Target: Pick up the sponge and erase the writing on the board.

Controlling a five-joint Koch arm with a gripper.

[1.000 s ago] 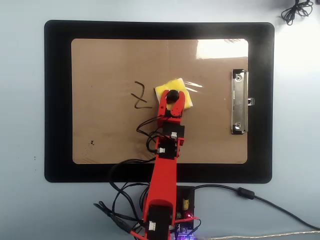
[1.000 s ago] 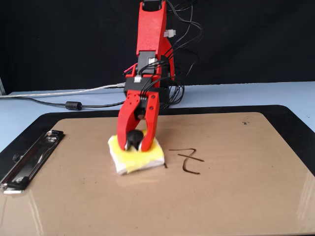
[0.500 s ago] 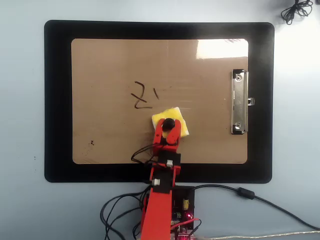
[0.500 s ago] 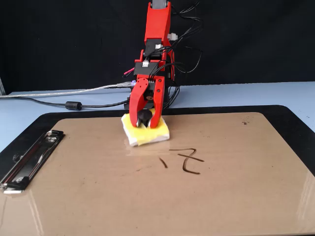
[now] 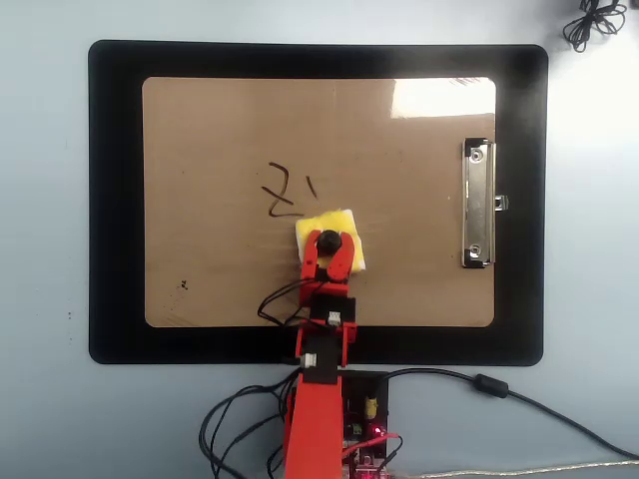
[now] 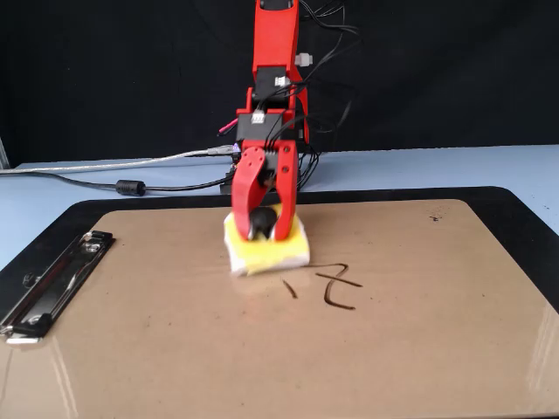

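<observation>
Writing (image 5: 286, 192) in thin dark strokes is seen left of centre on the brown board (image 5: 200, 130) in the overhead view, and just beside it to the lower right the yellow sponge (image 5: 341, 257) is pressed flat, its black knob clamped by the red gripper (image 5: 328, 242).

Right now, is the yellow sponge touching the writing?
Touching. In the overhead view, the sponge's upper left corner meets the end of the writing's bottom stroke.

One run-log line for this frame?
gripper: shut on sponge knob | sponge: flat on board, beside writing | writing: partly left
</observation>
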